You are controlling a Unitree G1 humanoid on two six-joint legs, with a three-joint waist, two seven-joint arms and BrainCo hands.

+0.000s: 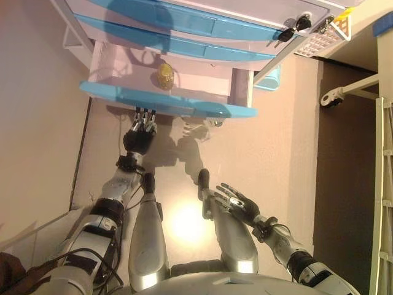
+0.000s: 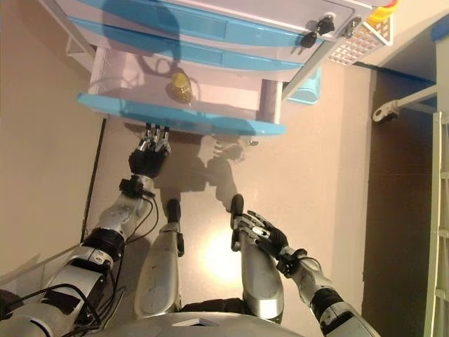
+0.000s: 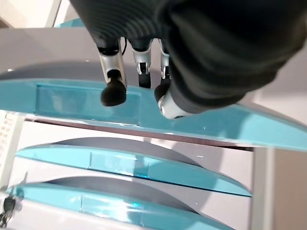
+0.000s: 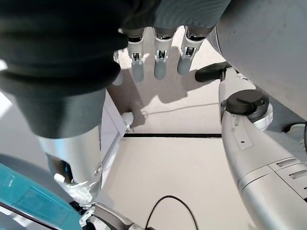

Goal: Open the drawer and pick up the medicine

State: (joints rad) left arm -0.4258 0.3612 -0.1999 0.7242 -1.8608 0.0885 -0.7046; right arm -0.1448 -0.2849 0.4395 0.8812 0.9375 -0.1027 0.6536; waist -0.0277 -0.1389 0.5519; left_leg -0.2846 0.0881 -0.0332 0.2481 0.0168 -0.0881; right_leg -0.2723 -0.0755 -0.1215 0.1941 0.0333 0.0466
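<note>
The lowest drawer of a white cabinet stands pulled out; its blue front (image 1: 184, 106) faces me. A small yellow medicine bottle (image 1: 165, 75) lies inside it, also in the right eye view (image 2: 179, 86). My left hand (image 1: 139, 138) is just below the drawer front, fingers half curled, their dark tips touching the handle recess (image 3: 86, 98) in the left wrist view. It holds the drawer's handle, pulling it open. My right hand (image 1: 236, 201) hangs low by my leg, far from the drawer, fingers (image 4: 159, 62) relaxed and empty.
Two upper blue-fronted drawers (image 1: 178, 21) are shut. Keys (image 1: 295, 26) hang from the cabinet's lock. A white mesh basket (image 1: 325, 38) sits beside it. A white frame with a caster (image 1: 331, 97) and a white rack (image 1: 384, 184) stand at the right. A wall runs along the left.
</note>
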